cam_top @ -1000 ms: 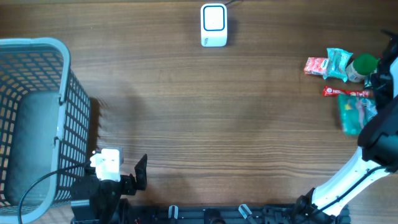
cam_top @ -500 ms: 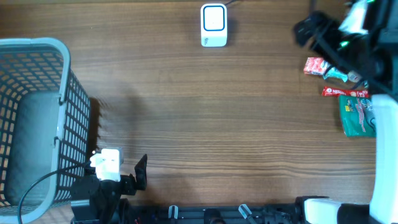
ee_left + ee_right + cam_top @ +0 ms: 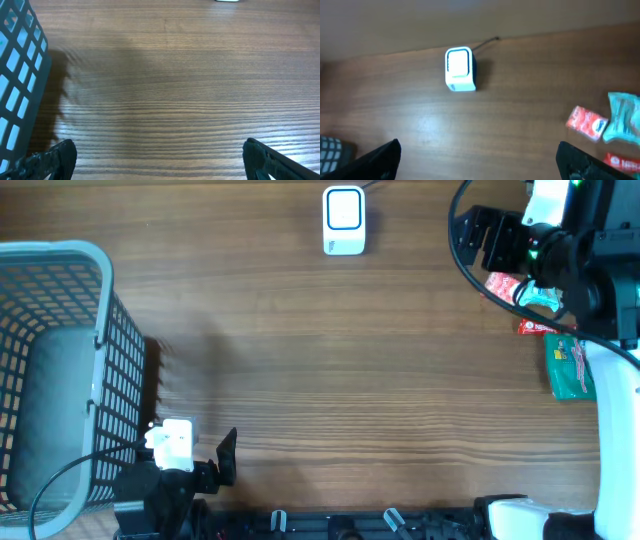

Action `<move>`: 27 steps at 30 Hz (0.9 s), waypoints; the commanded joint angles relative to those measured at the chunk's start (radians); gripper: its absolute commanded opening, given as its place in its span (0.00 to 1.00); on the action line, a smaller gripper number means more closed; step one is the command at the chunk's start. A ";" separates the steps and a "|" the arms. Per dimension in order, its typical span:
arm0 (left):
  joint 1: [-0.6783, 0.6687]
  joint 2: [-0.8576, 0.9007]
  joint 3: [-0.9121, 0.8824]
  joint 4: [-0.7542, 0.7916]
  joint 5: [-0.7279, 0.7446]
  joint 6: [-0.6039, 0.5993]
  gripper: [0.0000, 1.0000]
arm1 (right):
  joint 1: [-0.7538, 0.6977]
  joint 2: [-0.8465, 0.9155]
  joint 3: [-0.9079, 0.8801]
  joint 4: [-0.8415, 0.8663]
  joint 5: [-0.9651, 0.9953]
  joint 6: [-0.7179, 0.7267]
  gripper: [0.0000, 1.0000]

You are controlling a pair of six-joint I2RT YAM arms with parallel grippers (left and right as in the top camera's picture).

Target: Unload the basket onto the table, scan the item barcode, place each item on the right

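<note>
Overhead view, table (image 3: pixel 350 380) centre as dial.

- Right gripper (image 3: pixel 487 238): at 2 o'clock, jaws spread wide, nothing held. The right wrist view shows both fingers far apart with only wood between them.
- Left gripper (image 3: pixel 160 161): at 7 o'clock, just beside the basket (image 3: pixel 60 255), jaws fully apart, empty.
- Items: a cluster at 3 o'clock, lying on the table near the right gripper. It holds a red packet (image 3: pixel 505 285), a teal packet (image 3: pixel 541 297) touching it, a red bar (image 3: pixel 538 328) and a green packet (image 3: pixel 570 367). None is gripped.
- Barcode scanner (image 3: pixel 344 220): white, at 12 o'clock, well apart from the items.
- The basket fills 9 o'clock.
</note>
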State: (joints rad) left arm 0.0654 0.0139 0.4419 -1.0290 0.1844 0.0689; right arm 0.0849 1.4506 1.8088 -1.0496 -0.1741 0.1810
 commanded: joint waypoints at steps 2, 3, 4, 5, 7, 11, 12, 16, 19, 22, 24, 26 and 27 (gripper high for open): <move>0.004 -0.005 0.000 0.005 0.009 -0.006 1.00 | 0.008 -0.222 -0.233 0.200 0.018 -0.051 1.00; 0.004 -0.005 0.000 0.005 0.009 -0.006 1.00 | 0.008 -0.285 -0.320 0.278 0.018 -0.050 1.00; 0.004 -0.005 0.000 0.005 0.009 -0.006 1.00 | 0.008 -0.380 -0.454 0.379 0.017 -0.049 1.00; 0.004 -0.005 0.000 0.005 0.009 -0.006 1.00 | 0.008 -0.461 -0.567 0.461 0.014 -0.047 1.00; 0.004 -0.005 0.000 0.005 0.009 -0.006 1.00 | 0.008 -0.684 -0.859 0.674 -0.018 -0.046 1.00; 0.004 -0.005 0.000 0.005 0.009 -0.006 1.00 | 0.007 -1.096 -1.322 1.008 -0.025 -0.048 1.00; 0.004 -0.005 0.000 0.005 0.009 -0.006 1.00 | 0.004 -1.159 -1.386 1.044 -0.025 -0.048 1.00; 0.004 -0.005 0.000 0.005 0.009 -0.006 1.00 | -0.006 -1.384 -1.593 1.124 -0.005 -0.043 0.99; 0.004 -0.005 0.000 0.005 0.009 -0.006 1.00 | -0.008 -1.448 -1.692 1.171 0.022 -0.006 1.00; 0.004 -0.005 0.000 0.005 0.009 -0.006 1.00 | -0.008 -1.447 -1.750 1.184 0.070 0.029 1.00; 0.004 -0.005 0.000 0.005 0.009 -0.006 1.00 | -0.008 -1.447 -1.783 1.192 0.074 0.029 1.00; 0.004 -0.005 0.000 0.005 0.009 -0.006 1.00 | -0.008 -1.447 -1.803 1.170 0.079 0.027 1.00; 0.004 -0.005 0.000 0.005 0.009 -0.006 1.00 | -0.014 -1.448 -1.803 1.162 0.090 0.027 1.00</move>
State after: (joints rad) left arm 0.0654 0.0139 0.4419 -1.0286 0.1848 0.0685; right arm 0.0818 0.0189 0.0193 0.1253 -0.1219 0.1921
